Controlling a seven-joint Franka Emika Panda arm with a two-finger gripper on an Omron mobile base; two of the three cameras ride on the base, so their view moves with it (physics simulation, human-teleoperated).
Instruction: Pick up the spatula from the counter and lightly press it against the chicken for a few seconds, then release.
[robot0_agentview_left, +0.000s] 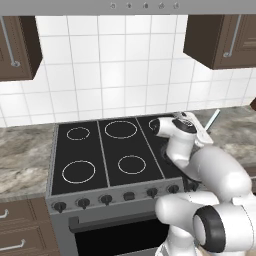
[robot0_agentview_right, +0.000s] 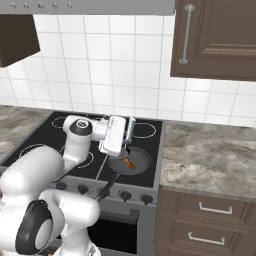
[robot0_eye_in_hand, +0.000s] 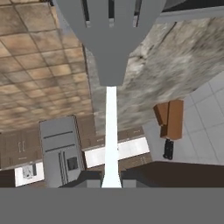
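Cooktop (robot0_agentview_left: 107, 150) at left, gripper (robot0_eye_in_hand: 111, 177) over its right side clamped shut on the white handle of the grey slotted spatula (robot0_eye_in_hand: 109, 43), held in the air above the pan (robot0_agentview_right: 142, 156), blade clear of the chicken (robot0_agentview_right: 130, 165) inside, stone counter (robot0_agentview_right: 210, 160) at right.

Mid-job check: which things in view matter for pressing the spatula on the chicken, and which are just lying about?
For the job:
- spatula, held in the shut hand
- chicken
- pan that the chicken lies in

Just lying about:
- brown wooden block
- fridge
- upper cabinets
- stove knobs
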